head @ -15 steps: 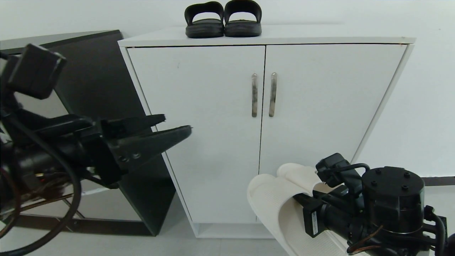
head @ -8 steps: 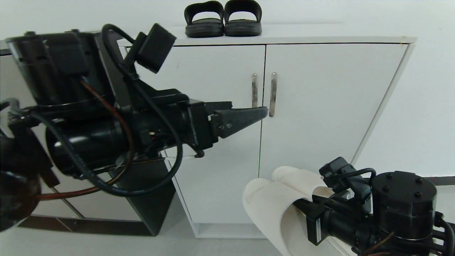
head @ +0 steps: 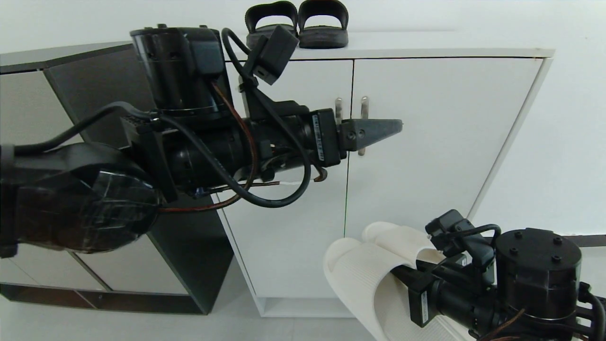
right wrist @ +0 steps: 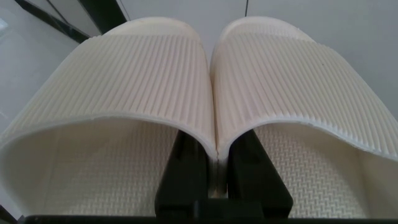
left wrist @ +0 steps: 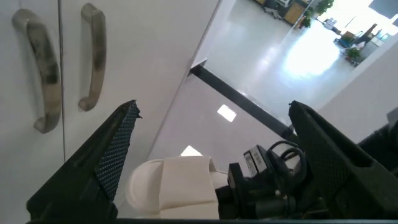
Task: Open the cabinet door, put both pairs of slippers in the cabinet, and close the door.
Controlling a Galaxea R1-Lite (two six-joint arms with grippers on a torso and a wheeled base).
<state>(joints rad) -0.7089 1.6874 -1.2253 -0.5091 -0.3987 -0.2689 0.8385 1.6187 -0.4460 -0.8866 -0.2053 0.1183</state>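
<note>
Left claw (head: 378,130): spread wide open, empty, right in front of the door handles (left wrist: 97,56).
Right claw (right wrist: 217,180): pinching the white slippers (head: 364,265), low by the cabinet (head: 450,142).
Handling: they look like light, squishy foam, so gripping both inner walls together seems right.
Black slippers (head: 297,28): on the cabinet top.
In the way: both doors are shut.

No writing here can be read. A white label (head: 318,137) sits just behind the left end effector (head: 397,126), and a second label (head: 423,299) sits just behind the right end effector (right wrist: 217,177). The print on both is too small to make out.
</note>
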